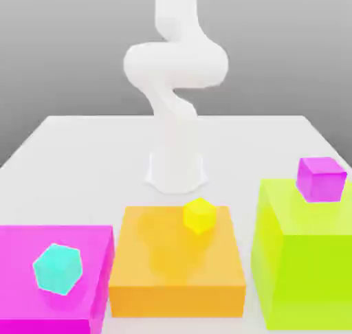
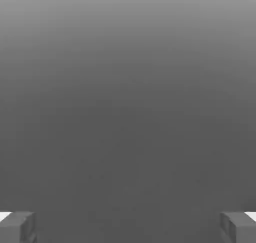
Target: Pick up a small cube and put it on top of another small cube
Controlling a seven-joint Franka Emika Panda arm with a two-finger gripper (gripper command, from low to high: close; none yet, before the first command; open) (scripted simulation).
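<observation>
White tabletop [image 1: 82, 154] stretches under a plain grey backdrop, with one white robot arm [image 1: 175, 85] rising from its base near the middle. Three big blocks stand in a row along the near edge: one flat magenta block [image 1: 41, 247] at the exterior view's left, one flat orange block [image 1: 175, 267] in the middle, and one taller lime-green block [image 1: 302, 264] at the right. Three small cubes sit on them, one apiece: a cyan cube [image 1: 58, 269] on the magenta block, a small yellow cube [image 1: 200, 215] at the orange block's far edge, and the small cube [image 1: 321, 179], glossy magenta-purple, on top of the lime-green block toward its far side. That small cube rests flat, upright, turned slightly so one vertical edge faces the camera; its sides are equal, so it has no long axis. In the hand view the gripper [image 2: 128, 227] has its two grey fingertips [image 2: 17, 227] spread wide apart, with nothing between them but grey background.
</observation>
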